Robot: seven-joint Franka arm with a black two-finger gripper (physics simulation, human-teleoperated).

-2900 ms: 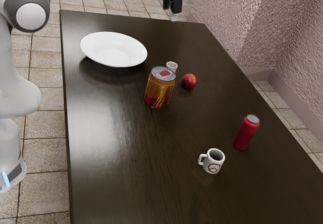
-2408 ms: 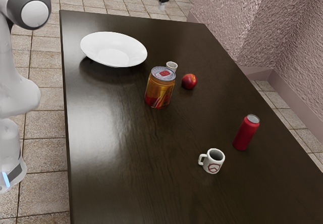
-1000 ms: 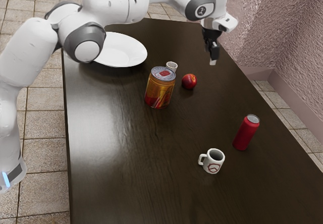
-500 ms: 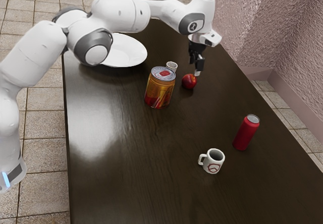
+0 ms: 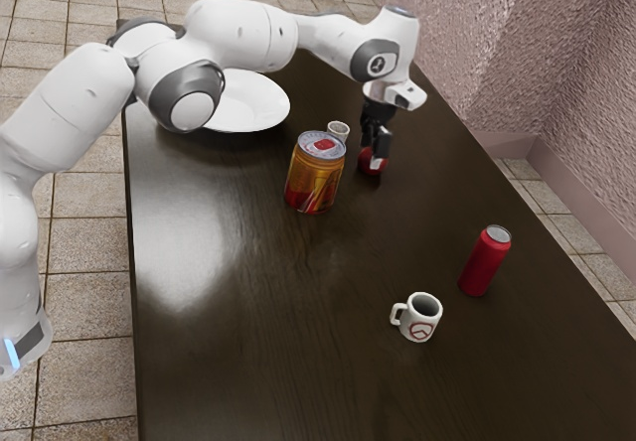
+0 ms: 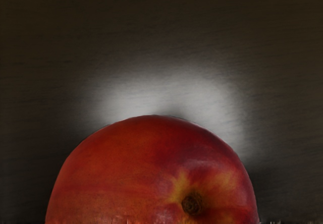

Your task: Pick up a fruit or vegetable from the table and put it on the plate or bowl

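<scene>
A red nectarine-like fruit [image 5: 369, 164] lies on the dark table, to the exterior view's right of an orange can. My gripper [image 5: 374, 159] has come down over it, open, with one black finger on each side of the fruit, which still rests on the table. In the wrist view the fruit [image 6: 151, 173] looms large just under my hand, stem dimple facing the camera. The white plate [image 5: 260, 109] sits at the table's far left corner, partly hidden behind my arm.
An orange can [image 5: 315, 171] stands close beside the fruit, with a small white cup [image 5: 339, 129] just behind it. A red can [image 5: 484, 260] and a white mug [image 5: 419, 317] stand nearer the front right. A pink wall runs along the right.
My arm swung in from the far edge of the table and dropped down onto the fruit; half a second ago the gripper hung just above it, now it straddles it.
</scene>
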